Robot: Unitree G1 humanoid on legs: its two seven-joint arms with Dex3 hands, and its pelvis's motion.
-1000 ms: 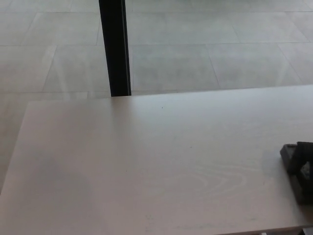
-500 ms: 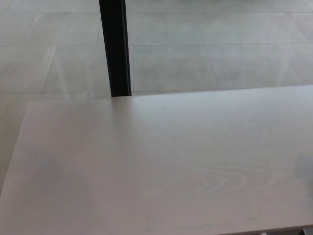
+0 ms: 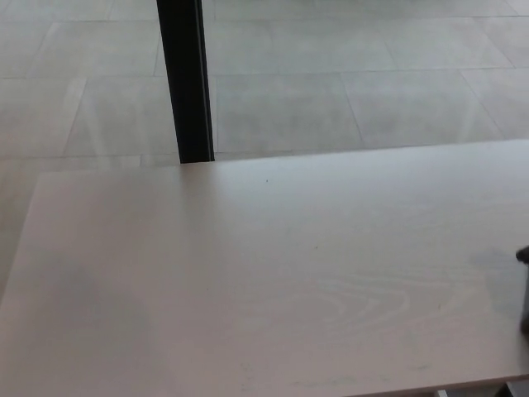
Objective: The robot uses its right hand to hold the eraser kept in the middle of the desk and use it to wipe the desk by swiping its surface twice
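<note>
A sliver of the right hand [image 3: 524, 289] is being seen at the right edge of the pale wooden desk [image 3: 248, 281] in the head view; its fingers cannot be made out. The eraser is not being shown. A black post [image 3: 185, 83] is standing behind the desk on the tiled floor [image 3: 372, 83].

Black post [image 3: 185, 83] stands on tiled floor [image 3: 331, 99] (possibly behind glass).

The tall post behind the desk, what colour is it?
Black. The post shows clearly in the head view, behind the pale desk.
</note>
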